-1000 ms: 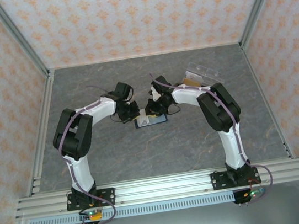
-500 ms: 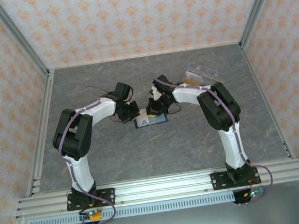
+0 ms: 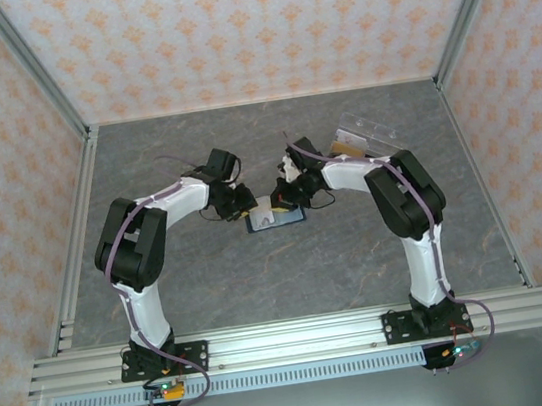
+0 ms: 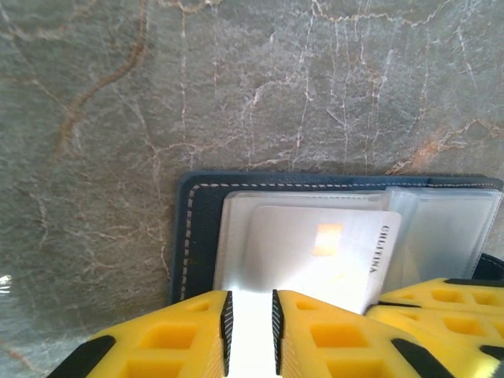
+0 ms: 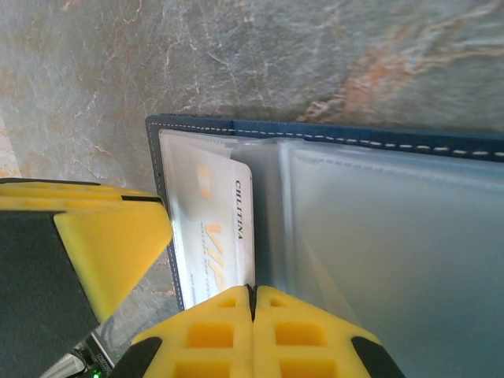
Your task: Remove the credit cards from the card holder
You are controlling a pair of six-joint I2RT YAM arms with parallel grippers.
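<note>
One credit card (image 4: pixel 315 252) lies in the open card holder (image 4: pixel 197 228), just ahead of the left gripper (image 4: pixel 250 315), whose jaws stand slightly parted. The right gripper (image 5: pixel 253 298) is clenched, its tips against that card's edge.

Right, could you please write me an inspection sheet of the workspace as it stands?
Surface: grey marbled table.
Job's things: wallet lies open mid-table; one card sits in a clear sleeve, not yet out.
Clutter: clear box at the far right.
Grippers: left gripper narrowly open at the card's edge; right gripper shut at the card's corner, grip unclear.
Cables: purple cables run along both arms, off the wallet.
Surroundings: patterned walls; metal rail at the near edge.
</note>
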